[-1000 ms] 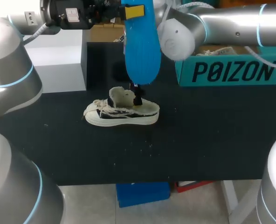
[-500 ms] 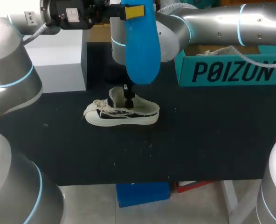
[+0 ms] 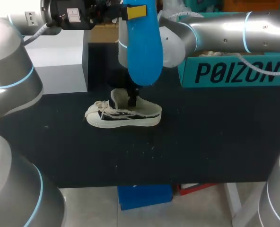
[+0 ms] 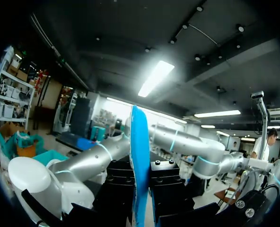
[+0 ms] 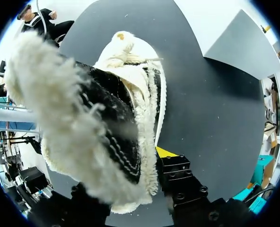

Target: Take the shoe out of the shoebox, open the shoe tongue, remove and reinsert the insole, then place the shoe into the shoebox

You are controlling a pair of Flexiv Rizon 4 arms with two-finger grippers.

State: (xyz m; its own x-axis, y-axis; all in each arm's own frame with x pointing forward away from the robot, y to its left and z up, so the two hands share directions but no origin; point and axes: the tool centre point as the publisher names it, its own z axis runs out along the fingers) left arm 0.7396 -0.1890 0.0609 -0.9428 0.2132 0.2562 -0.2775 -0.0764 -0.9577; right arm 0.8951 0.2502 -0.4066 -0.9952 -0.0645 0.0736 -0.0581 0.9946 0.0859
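Lettering, box: the teal shoebox (image 3: 234,72) carries large dark block capitals across its near side wall; part of the row is crossed by the right arm's cable.
Lettering, rig: a small white sticker (image 3: 74,15) sits on the black housing behind the left gripper; its print is too small to make out.
Lettering, shoe and insole: none legible in any view.
Shoe, position: the shoe (image 3: 123,115) stands upright on its sole on the black table (image 3: 201,146), toe toward the left arm's side, well apart from the shoebox.
Shoe, appearance: low-cut, cream rubber sole, dark upper with pale stitched lines, frayed cream edging and cream laces (image 3: 100,106). The tongue (image 3: 117,98) stands raised from the opening.
Insole, position: the bright blue insole (image 3: 144,47) hangs vertically above the shoe, clear of it.
Left gripper: the left gripper (image 3: 136,10) is clamped on the insole's upper end; its wrist view shows the insole edge-on, pressed between both black finger blocks.
Right gripper: the right gripper (image 3: 132,97) is down at the shoe's opening, just behind the tongue. The shoe fills its wrist view and covers one side, and the gripper is still closing, not yet gripping.
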